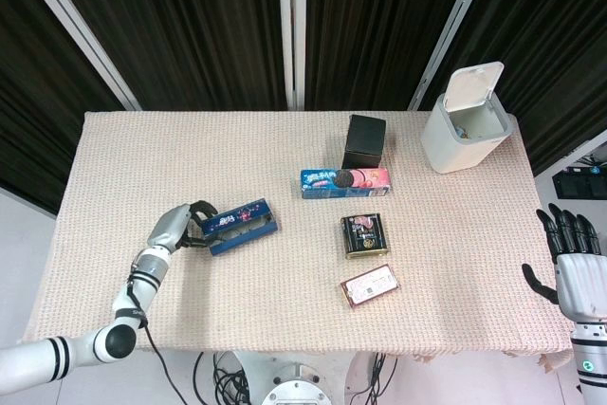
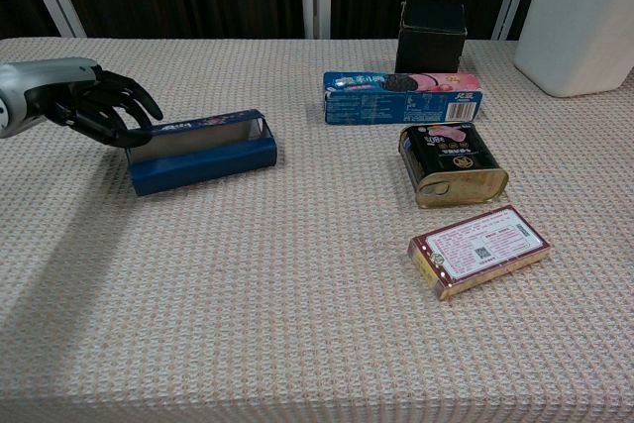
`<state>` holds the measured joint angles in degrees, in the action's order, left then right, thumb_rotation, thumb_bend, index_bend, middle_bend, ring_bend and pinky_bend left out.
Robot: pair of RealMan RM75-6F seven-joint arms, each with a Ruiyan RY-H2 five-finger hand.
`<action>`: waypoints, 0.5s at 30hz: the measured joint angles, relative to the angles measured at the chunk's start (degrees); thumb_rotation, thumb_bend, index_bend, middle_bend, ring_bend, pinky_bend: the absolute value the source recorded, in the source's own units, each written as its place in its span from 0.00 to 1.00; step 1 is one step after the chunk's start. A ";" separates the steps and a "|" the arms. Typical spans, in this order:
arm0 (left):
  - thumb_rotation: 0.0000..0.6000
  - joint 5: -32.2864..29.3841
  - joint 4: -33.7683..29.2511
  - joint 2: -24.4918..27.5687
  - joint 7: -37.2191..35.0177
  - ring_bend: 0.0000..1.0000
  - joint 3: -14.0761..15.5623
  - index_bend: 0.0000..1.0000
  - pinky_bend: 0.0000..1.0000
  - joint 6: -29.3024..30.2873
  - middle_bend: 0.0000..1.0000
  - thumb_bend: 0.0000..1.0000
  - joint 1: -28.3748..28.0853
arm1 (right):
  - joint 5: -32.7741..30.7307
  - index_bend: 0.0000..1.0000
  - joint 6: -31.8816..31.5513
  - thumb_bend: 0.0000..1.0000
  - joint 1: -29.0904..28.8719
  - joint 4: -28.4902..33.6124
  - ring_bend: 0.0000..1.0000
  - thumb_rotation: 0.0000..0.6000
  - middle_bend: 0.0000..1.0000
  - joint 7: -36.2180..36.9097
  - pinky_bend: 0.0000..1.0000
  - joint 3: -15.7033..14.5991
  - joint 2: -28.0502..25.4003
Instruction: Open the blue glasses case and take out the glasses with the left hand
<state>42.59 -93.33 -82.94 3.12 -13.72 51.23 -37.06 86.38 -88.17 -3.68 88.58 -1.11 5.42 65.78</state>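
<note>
— Where's the case [image 2: 203,151]?
— On the counter [image 2: 297,294], left of the middle, lying slightly askew. Its lid stands partly raised, with a pale lining showing along the opening in the chest view.

— And the left hand [image 2: 84,106]?
— At the case's left end. Its dark fingers [image 2: 127,116] are curled over the lid's end and touch it — the head view shows the same hand [image 1: 174,227] hard against that end of the case [image 1: 239,226].

— Can you see the glasses?
— I cannot tell; the inside is too dim and narrow.

— The right hand?
— Only in the head view [image 1: 569,267], off the counter's right edge, well away from everything. Its fingers are apart and straight, holding nothing.

— What else is on the counter?
— A cookie box [image 2: 401,96] near the middle, with a black box [image 2: 432,35] just behind it. A tin [image 2: 451,163] sits in front of the cookie box, and a flat packet [image 2: 480,250] lies nearer the camera. A white bin [image 1: 465,120] stands at the far right corner, its lid tipped up.
</note>
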 measured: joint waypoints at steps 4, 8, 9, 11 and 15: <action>1.00 -4.85 -0.20 -0.35 1.98 0.40 -0.30 0.34 0.39 2.05 0.67 0.54 -0.32 | 0.06 0.00 0.04 0.24 -0.07 0.01 0.00 1.00 0.00 0.11 0.00 0.01 0.04; 1.00 -9.83 -0.98 -0.60 4.53 0.39 -0.75 0.27 0.48 4.06 0.44 0.52 -0.86 | 0.41 0.00 -0.04 0.24 -0.21 -0.14 0.00 1.00 0.00 0.30 0.00 0.01 0.15; 1.00 -11.03 -1.33 -0.53 5.01 0.39 -0.94 0.23 0.50 4.23 0.36 0.52 -1.03 | 0.48 0.00 -0.07 0.24 -0.24 -0.16 0.00 1.00 0.00 0.35 0.00 0.02 0.18; 1.00 -12.40 -1.81 -0.31 5.29 0.39 -1.33 0.17 0.55 4.18 0.26 0.52 -1.23 | 0.66 0.00 -0.22 0.24 -0.29 -0.20 0.00 1.00 0.00 0.41 0.00 0.05 0.26; 1.00 -13.18 -2.11 0.06 4.08 0.41 -2.43 0.03 0.71 3.89 0.11 0.52 -1.19 | 0.95 0.00 -0.69 0.24 -0.34 -0.36 0.00 1.00 0.00 0.55 0.00 0.19 0.48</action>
<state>29.41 -95.43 -82.88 7.20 -16.15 55.12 -38.25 87.33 -88.86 -4.02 88.22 -0.56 5.61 66.25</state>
